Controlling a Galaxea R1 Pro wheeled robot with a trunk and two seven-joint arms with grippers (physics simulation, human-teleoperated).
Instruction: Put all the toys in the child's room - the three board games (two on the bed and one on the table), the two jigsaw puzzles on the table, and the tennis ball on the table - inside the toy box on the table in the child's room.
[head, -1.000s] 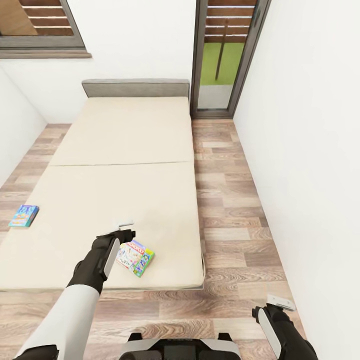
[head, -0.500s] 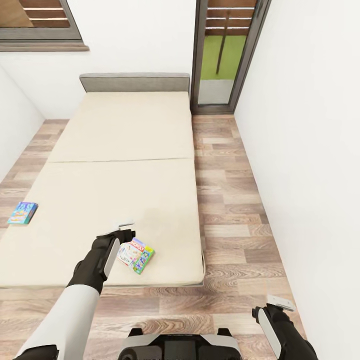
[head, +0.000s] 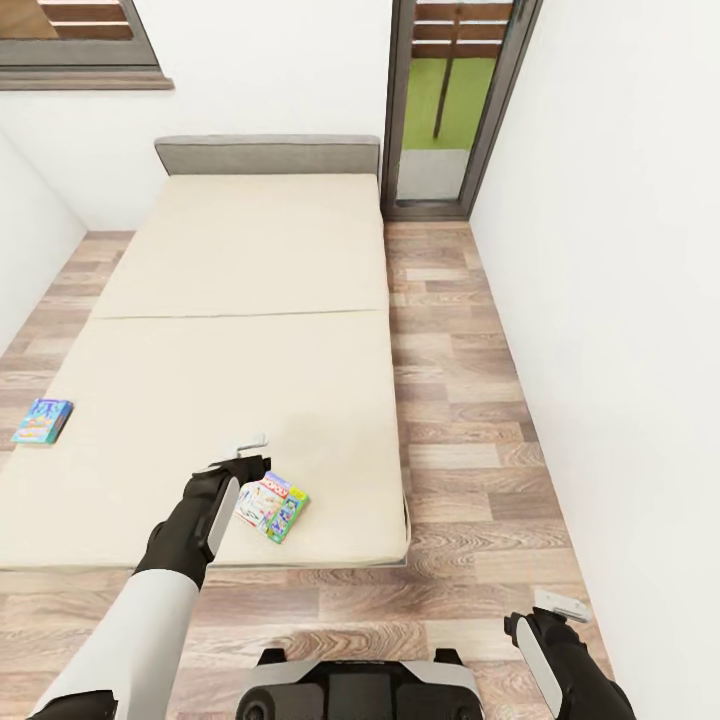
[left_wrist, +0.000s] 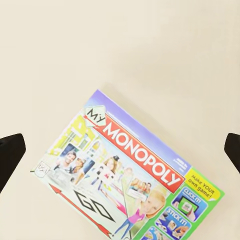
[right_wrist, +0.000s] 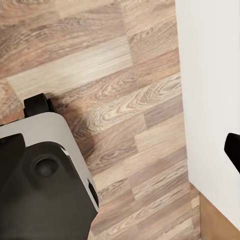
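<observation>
Progress: early, by my read. Two games lie loose on the bed (head: 240, 300); neither is held, and I judge both are yet to be carried to the toy box.
Game 1: green-edged box (head: 271, 506) flat on the near right part of the bed, close to the near edge, turned askew.
Game 2: blue box (head: 42, 420) at the far left edge of the bed, well apart from game 1.
Left hand: (head: 243, 450) hovers just beside and above game 1, on its left; fingers spread wide either side of the box in the wrist view, nothing held, no contact seen.
Right hand: (head: 545, 615) low at near right over the wood floor (head: 460, 420), near the white wall; fingers apart, empty.
Writing: game 1 (left_wrist: 127, 175) reads "MY MONOPOLY"; "GO" with a red arrow on the printed board; side tabs read "MAKE YOUR OWN GAME!", "CLICK IT!", "STICK IT!". Blue box lettering too small to read.
Next: close on game 1, I judge.
</observation>
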